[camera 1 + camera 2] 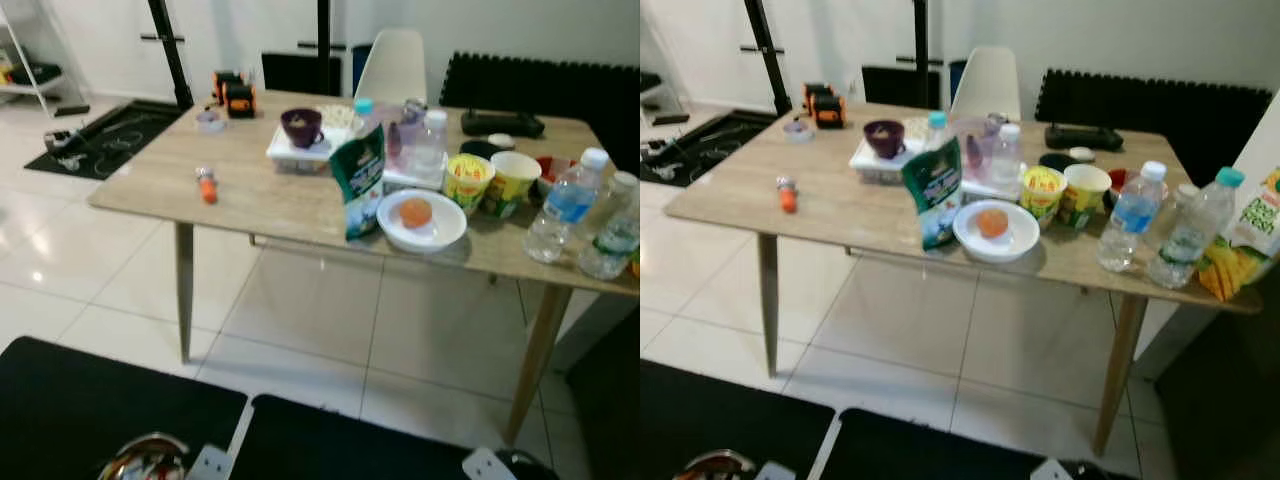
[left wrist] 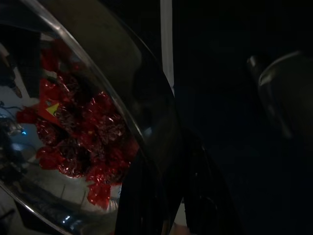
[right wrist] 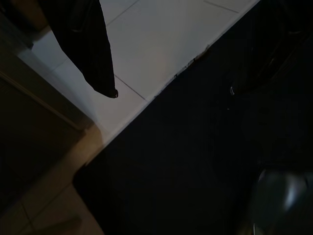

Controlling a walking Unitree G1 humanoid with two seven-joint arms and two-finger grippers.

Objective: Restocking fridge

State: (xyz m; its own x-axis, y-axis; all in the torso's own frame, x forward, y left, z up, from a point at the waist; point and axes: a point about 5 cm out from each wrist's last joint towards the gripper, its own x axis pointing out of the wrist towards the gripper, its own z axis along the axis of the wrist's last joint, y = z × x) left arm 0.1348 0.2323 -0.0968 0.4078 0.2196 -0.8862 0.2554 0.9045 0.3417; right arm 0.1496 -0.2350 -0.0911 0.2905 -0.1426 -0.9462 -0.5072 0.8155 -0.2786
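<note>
A wooden table (image 1: 250,190) stands ahead and holds food and drink. On it are a green snack bag (image 1: 358,180), a white bowl with an orange item (image 1: 420,220), two yellow cup noodles (image 1: 467,182), water bottles (image 1: 565,205) and a juice carton (image 1: 1250,230). Low at my left, the left gripper (image 2: 171,205) is shut on the rim of a steel bowl (image 1: 140,462). The bowl holds red wrapped sweets (image 2: 78,142). The right gripper (image 3: 105,83) hangs low over white tile and a black mat.
A purple cup (image 1: 301,126) sits on a white container, and a small orange item (image 1: 207,187) lies near the table's left end. A white chair (image 1: 392,65) stands behind the table. Black mats (image 1: 100,410) lie at my feet, with white tile floor (image 1: 300,320) between them and the table.
</note>
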